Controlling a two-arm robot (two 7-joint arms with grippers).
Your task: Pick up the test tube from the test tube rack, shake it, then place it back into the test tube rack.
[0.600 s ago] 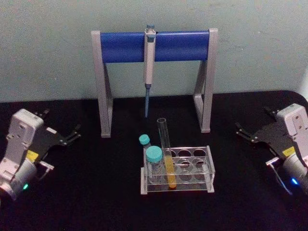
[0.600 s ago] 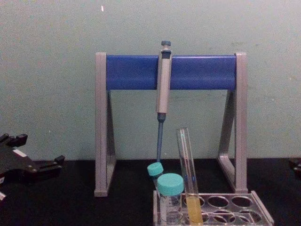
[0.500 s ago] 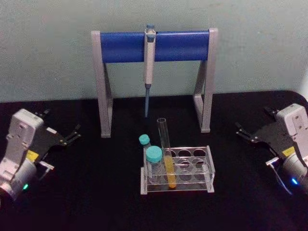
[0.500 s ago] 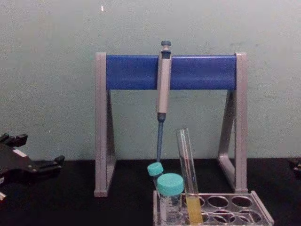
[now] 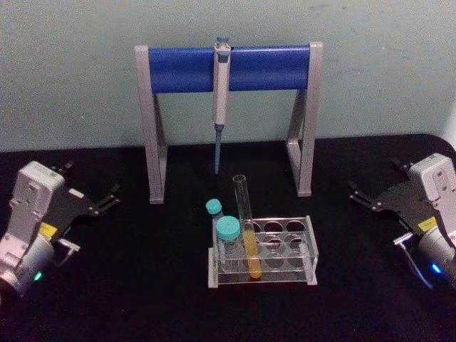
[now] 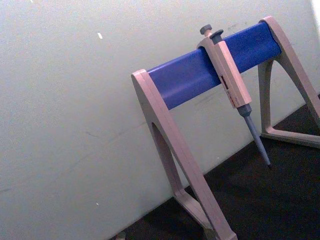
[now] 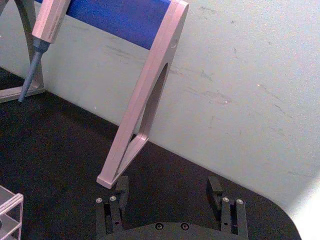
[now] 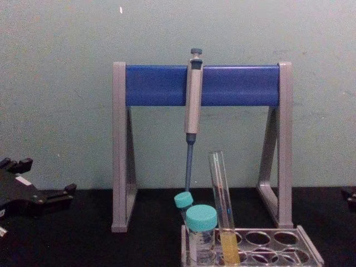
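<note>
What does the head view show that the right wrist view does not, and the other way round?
Head, not wrist: the test tube standing in the rack, two capped vials, and the left gripper, open, at the table's left. Wrist, not head: no new object, just a close look at the right gripper, open. Both: that gripper, the stand, the pipette, and the rack.

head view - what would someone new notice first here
The tall grey stand with its blue crossbar dominates the back of the black table, a pipette hanging from its middle. In front, the test tube with yellow-orange liquid leans in the test tube rack beside two teal-capped vials. The left gripper and right gripper sit open at the table's far sides.
</note>
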